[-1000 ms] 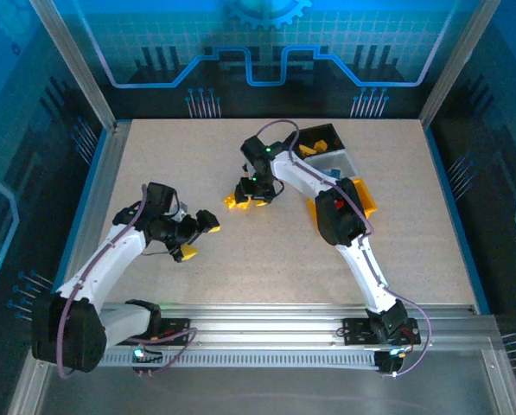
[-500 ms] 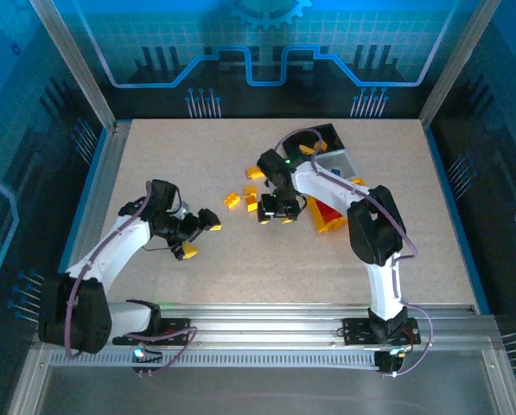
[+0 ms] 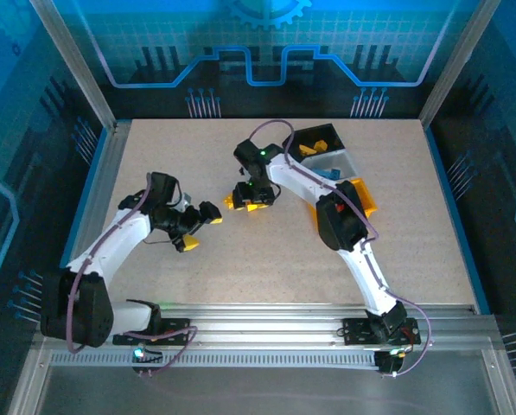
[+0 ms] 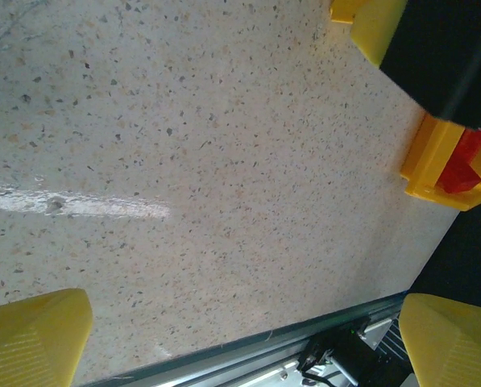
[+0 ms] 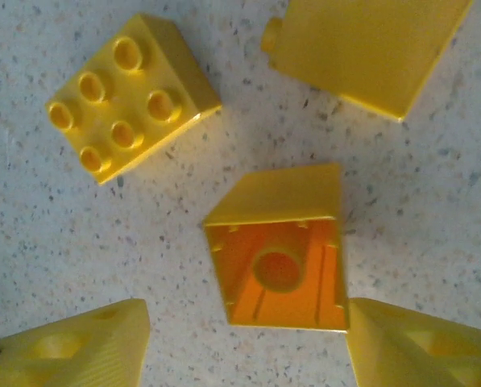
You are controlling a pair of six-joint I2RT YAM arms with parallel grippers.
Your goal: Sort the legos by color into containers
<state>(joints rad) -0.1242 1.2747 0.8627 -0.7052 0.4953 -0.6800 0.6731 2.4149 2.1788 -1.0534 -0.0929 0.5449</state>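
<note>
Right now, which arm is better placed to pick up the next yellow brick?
The right arm. Its jaws hang open just over an overturned yellow brick, with a studs-up yellow brick close beside it. The left arm has its jaws open over bare table, apart from those bricks.

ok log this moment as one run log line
left gripper: open, over table | right gripper: open, above tipped yellow brick | studs-up yellow brick beside it
</note>
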